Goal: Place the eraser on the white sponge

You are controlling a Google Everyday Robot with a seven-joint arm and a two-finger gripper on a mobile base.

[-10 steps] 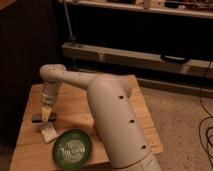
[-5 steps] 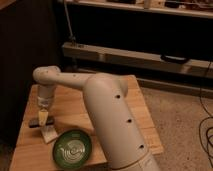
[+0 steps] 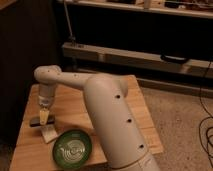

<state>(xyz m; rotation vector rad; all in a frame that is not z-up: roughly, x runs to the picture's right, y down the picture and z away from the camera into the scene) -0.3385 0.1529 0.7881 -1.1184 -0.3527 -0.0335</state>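
The robot's white arm (image 3: 107, 120) reaches across the wooden counter (image 3: 75, 107) to its far left part, where the wrist turns down at a slant so that the gripper (image 3: 44, 118) points at the surface. This steep approach suits a flat thing that lies low on the wood. The fingers are drawn together, with no gap visible between them, and their tips sit at the middle of the eraser (image 3: 35, 122), a dark bar. They appear to pinch the bar. The white sponge (image 3: 49, 134) lies just beside the eraser, toward the front edge and a little to the right, so the carry would likely be short. The eraser is not yet on it, and the job looks to be at the carrying or placing step. A green plate (image 3: 72, 148) sits near the sponge, close enough that a careless swing could knock it. The plate bears a pale swirling mark in its middle, but no letters, brand or label can be read anywhere.
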